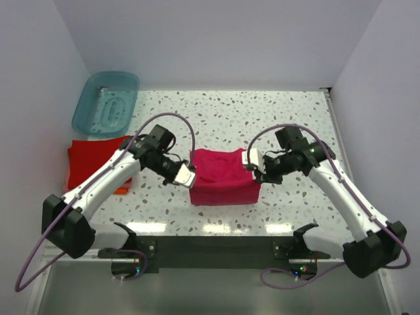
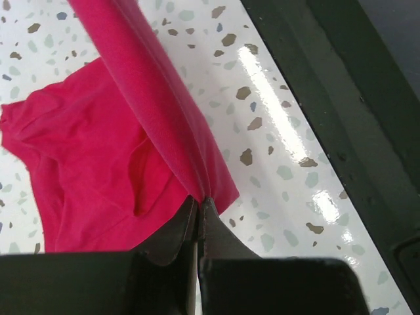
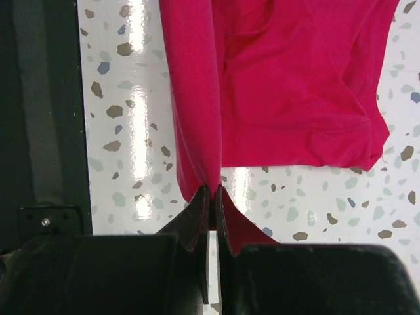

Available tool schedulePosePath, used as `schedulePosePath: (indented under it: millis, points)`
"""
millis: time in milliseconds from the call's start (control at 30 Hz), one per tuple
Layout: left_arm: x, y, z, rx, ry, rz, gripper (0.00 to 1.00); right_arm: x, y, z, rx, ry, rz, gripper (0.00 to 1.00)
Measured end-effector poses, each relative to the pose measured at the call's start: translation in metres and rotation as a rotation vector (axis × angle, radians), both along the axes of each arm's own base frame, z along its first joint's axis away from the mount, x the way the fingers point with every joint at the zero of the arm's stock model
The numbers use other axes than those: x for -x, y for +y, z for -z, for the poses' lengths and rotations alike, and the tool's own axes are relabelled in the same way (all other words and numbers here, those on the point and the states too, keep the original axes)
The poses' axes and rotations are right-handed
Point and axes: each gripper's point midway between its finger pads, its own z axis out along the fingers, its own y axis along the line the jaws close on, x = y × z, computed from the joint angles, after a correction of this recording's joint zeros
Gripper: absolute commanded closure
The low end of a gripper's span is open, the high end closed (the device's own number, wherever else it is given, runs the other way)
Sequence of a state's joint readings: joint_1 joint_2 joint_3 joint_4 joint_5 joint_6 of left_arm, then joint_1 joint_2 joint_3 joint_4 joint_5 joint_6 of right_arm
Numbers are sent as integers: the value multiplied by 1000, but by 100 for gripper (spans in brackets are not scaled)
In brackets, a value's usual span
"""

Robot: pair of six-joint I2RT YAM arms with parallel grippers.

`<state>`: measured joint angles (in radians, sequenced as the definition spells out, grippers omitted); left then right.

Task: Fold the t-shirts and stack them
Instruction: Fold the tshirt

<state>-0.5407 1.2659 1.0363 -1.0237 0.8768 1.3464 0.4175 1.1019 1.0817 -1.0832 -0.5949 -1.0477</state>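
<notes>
The magenta-pink t-shirt (image 1: 222, 176) lies in the middle of the table, its near edge lifted into a taut fold. My left gripper (image 1: 188, 176) is shut on its left corner, and the pinched cloth (image 2: 164, 125) rises from the black fingertips (image 2: 220, 226). My right gripper (image 1: 251, 162) is shut on the right corner, with the cloth (image 3: 193, 98) pinched between the fingertips (image 3: 197, 210). A red folded t-shirt (image 1: 92, 161) lies at the left, partly under my left arm, with an orange one (image 1: 122, 190) showing at its near edge.
A translucent teal tub (image 1: 106, 102) stands at the back left corner. White walls close the table on three sides. A dark rail (image 1: 216, 246) runs along the near edge, also showing in the left wrist view (image 2: 328, 98) and the right wrist view (image 3: 39, 118).
</notes>
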Motion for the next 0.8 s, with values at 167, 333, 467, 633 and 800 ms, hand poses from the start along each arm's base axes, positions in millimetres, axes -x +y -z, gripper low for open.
schedulePosePath:
  millis: [167,333,467,633,800]
  points:
    - [-54,-8,-15,-6,81,-69,100,-38,4,12,49,103,29,100]
    - [-125,-8,0,-25,181,-144,100,-84,1,34,82,176,53,100]
    - [-173,-8,16,-36,209,-183,100,-128,1,47,79,209,69,100]
    - [-223,-15,31,-32,192,-204,100,-181,3,70,85,238,82,100]
    - [-260,-20,62,-42,201,-261,98,-215,4,103,99,271,96,100]
